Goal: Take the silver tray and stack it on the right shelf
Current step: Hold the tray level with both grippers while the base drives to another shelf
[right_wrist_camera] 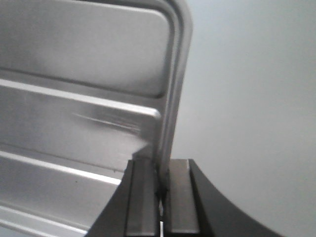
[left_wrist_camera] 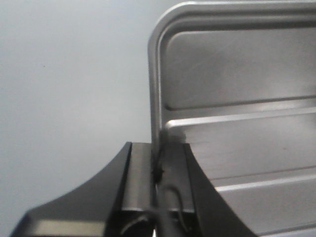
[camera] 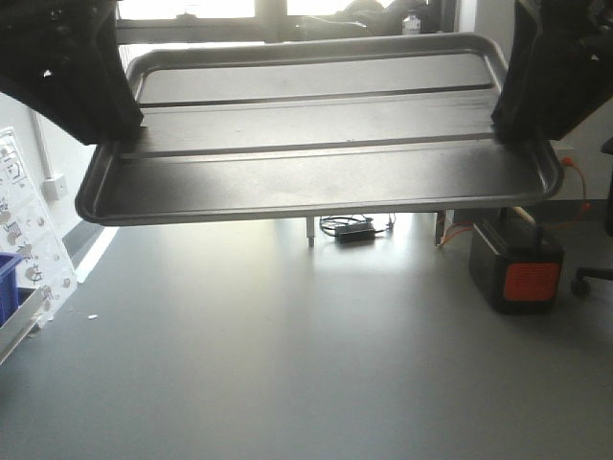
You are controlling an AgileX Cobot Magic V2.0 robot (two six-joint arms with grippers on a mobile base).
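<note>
Silver tray (camera: 316,182): bright silver-grey metal, two long parallel ridges across the floor, fine scratch marks.
Left gripper (left_wrist_camera: 157,168), right gripper (right_wrist_camera: 161,182): black.
Surface (camera: 287,364): plain matt grey.
Box (camera: 515,266): black, orange-red front panel.
Bin (camera: 8,287): blue.

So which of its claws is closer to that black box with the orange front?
Right. The right gripper clamps the silver tray at the end above the black box in the front view; the left gripper clamps the opposite end.
</note>
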